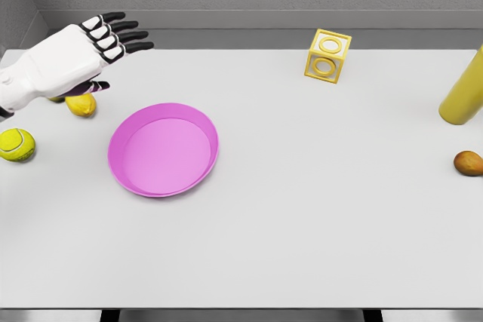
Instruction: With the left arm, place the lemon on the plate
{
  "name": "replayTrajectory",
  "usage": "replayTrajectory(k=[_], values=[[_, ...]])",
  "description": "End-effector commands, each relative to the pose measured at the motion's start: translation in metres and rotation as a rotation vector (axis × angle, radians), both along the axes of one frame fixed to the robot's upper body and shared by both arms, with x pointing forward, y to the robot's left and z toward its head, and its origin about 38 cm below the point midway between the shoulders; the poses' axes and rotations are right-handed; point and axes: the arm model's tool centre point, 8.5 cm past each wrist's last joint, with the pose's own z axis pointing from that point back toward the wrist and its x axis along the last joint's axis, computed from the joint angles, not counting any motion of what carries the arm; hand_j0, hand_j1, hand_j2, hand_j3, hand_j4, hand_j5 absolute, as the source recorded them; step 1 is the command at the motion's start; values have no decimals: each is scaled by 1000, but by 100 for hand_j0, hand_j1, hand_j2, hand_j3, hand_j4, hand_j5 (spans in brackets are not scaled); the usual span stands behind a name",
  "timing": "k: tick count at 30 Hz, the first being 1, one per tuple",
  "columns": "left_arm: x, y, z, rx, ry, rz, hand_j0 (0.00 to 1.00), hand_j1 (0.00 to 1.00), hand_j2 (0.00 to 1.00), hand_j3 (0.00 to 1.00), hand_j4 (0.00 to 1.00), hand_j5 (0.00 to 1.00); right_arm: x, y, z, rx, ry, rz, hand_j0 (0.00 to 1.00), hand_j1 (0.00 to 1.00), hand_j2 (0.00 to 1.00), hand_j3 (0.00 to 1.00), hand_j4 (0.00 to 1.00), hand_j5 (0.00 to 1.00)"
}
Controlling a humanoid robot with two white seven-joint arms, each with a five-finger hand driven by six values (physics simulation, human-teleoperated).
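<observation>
A yellow lemon (pixel 81 105) lies on the white table, left of the pink plate (pixel 163 149) and partly under my left hand (pixel 113 44). That hand hovers above the lemon with its black-tipped fingers stretched out flat, holding nothing. The pink plate is round and shallow, with nothing in it, in the left half of the table. My right arm does not show.
A yellow-green tennis ball (pixel 16 144) rests near the left edge. A yellow hollow cube (pixel 327 55) stands at the back centre-right. A tall yellow cylinder (pixel 466 90) and a brown-orange fruit (pixel 468 163) sit at the right edge. Grey walls rise behind the table.
</observation>
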Motion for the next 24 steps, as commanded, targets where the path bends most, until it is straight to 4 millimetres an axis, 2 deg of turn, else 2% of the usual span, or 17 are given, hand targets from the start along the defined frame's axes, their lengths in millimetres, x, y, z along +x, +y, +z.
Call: replayTrajectory(k=[1, 5, 7, 9, 15, 17, 19, 21, 24], values=[[0, 0, 1, -6, 2, 0, 100, 100, 100, 100, 100, 100, 0, 0, 0, 0, 1, -1, 100, 100, 100, 100, 100, 100], [1, 10, 1, 14, 3, 23, 100, 100, 100, 100, 100, 100, 0, 0, 0, 0, 1, -1, 100, 100, 100, 100, 100, 100], [1, 27, 2, 44, 9, 62, 100, 100, 100, 100, 100, 100, 0, 0, 0, 0, 1, -1, 100, 100, 100, 100, 100, 100], [3, 35, -3, 74, 31, 88, 100, 100, 100, 100, 100, 100, 0, 0, 0, 0, 1, -1, 100, 100, 100, 100, 100, 100], [16, 55, -10, 351, 19, 175, 100, 100, 100, 100, 100, 100, 0, 0, 0, 0, 1, -1, 100, 100, 100, 100, 100, 100], [22, 62, 2, 404, 18, 213, 100, 100, 100, 100, 100, 100, 0, 0, 0, 0, 1, -1, 100, 100, 100, 100, 100, 100], [24, 63, 13, 383, -2, 221, 100, 100, 100, 100, 100, 100, 0, 0, 0, 0, 1, -1, 100, 100, 100, 100, 100, 100], [24, 57, 9, 387, 10, 210, 100, 100, 100, 100, 100, 100, 0, 0, 0, 0, 1, -1, 100, 100, 100, 100, 100, 100], [25, 60, 10, 371, 90, 234, 100, 100, 100, 100, 100, 100, -1, 0, 0, 0, 2, -1, 100, 100, 100, 100, 100, 100]])
